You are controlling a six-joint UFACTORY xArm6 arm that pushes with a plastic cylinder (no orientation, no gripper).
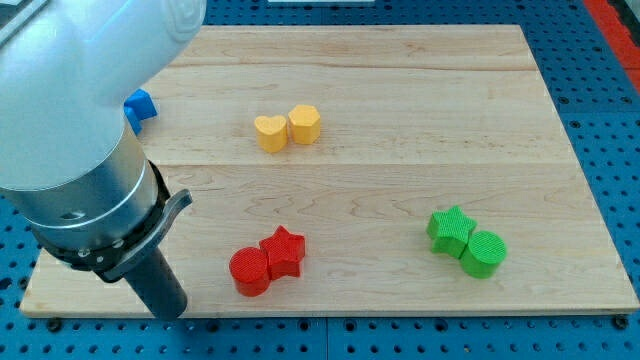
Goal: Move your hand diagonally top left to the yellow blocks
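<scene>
My tip (172, 312) sits at the view's bottom left, near the front edge of the wooden board (400, 160). It is just a plain dark rod, so it has no fingers to spread or pinch, and it holds nothing. The big white and grey arm (70, 130) above it fills the view's left side. The 2 yellow blocks are up near the middle of the board, toward the view's top. One is a yellow heart (269, 132) and the other is a yellow hexagon (305, 124), and they touch each other side by side. They are well apart from my tip, up and to the view's right of it. Closer to my tip, to its right, are 2 red blocks that touch: a red cylinder (249, 271) and a red star (283, 251). At the view's right are a green star (450, 229) and a green cylinder (484, 252), also touching. A blue block (140, 106) peeks out from behind the arm at the view's left, and its shape is partly hidden.
</scene>
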